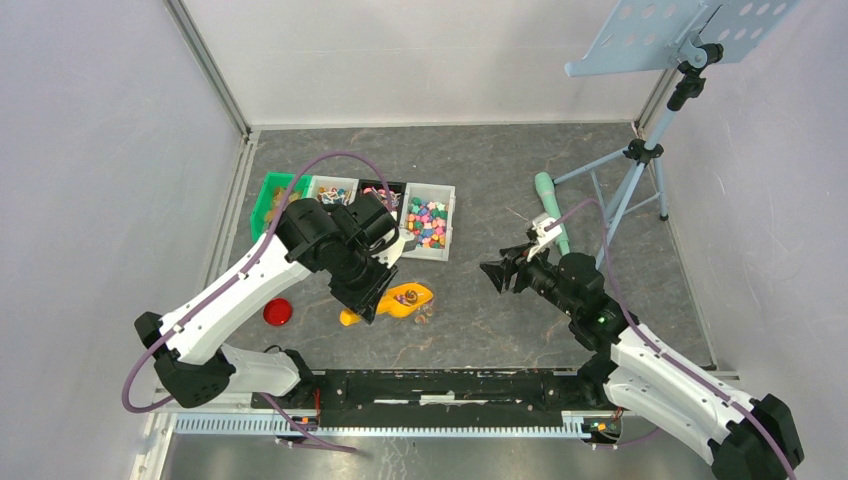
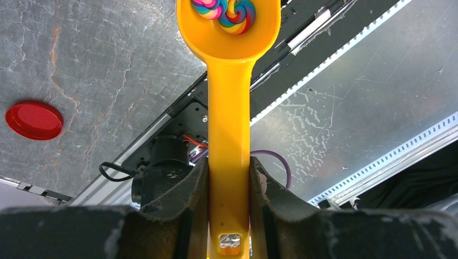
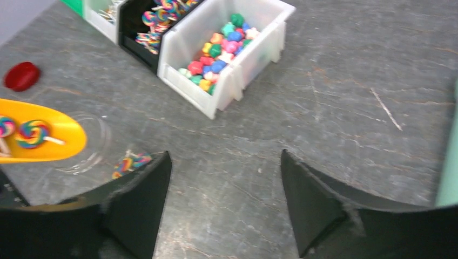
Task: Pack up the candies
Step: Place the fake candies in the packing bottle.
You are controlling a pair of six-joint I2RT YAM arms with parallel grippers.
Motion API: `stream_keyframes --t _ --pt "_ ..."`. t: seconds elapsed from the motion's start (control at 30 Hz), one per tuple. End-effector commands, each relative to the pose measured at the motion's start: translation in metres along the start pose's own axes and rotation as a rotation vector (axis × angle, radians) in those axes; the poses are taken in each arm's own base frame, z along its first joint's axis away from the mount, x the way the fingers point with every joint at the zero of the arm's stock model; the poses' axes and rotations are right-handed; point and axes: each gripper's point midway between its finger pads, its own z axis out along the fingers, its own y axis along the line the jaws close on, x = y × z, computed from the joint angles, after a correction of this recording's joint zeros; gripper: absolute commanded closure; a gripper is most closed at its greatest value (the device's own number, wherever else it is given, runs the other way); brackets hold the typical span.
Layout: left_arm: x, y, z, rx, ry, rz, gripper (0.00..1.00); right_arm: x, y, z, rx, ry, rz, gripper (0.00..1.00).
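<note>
My left gripper (image 2: 229,162) is shut on the handle of the orange scoop (image 2: 229,97), held above the table in front of the bins (image 1: 400,300). The scoop's bowl carries rainbow swirl lollipops (image 2: 232,11), which also show in the right wrist view (image 3: 32,132). Below the bowl is a clear round jar (image 3: 92,145). A few swirl lollipops lie inside it. Small multicoloured candies (image 3: 221,46) fill the white bin (image 1: 428,222). My right gripper (image 3: 224,156) is open and empty over bare table, right of the scoop (image 1: 497,275).
A row of bins stands at the back: a green one (image 1: 270,195), a white one (image 1: 332,190) and a black one with lollipops (image 3: 156,21). A red round lid (image 1: 278,312) lies at the left. A green cylinder (image 1: 550,205) and a tripod stand (image 1: 640,160) are at the right.
</note>
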Motion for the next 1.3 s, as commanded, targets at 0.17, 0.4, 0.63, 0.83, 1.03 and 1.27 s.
stream_keyframes --t 0.17,0.4,0.63,0.83,1.03,1.27 --pt "0.024 0.001 -0.007 -0.012 0.051 -0.058 0.98 -0.02 0.059 0.003 -0.293 -0.104 0.312 0.76" --pt "0.028 0.004 -0.005 -0.027 0.057 -0.064 0.98 -0.028 0.082 0.008 -0.367 -0.087 0.339 0.97" --pt "0.028 0.006 -0.004 -0.039 0.057 -0.066 0.98 -0.028 0.126 0.016 -0.446 -0.04 0.316 1.0" --pt "0.024 0.005 -0.006 -0.038 0.049 -0.063 0.98 -0.032 0.143 0.025 -0.465 -0.035 0.301 1.0" --pt "0.02 0.005 -0.008 -0.041 0.042 -0.06 0.98 -0.024 0.155 0.036 -0.473 -0.003 0.273 1.0" --pt "0.016 0.01 -0.006 -0.068 0.046 -0.043 0.98 -0.015 0.169 0.043 -0.488 0.03 0.261 1.0"
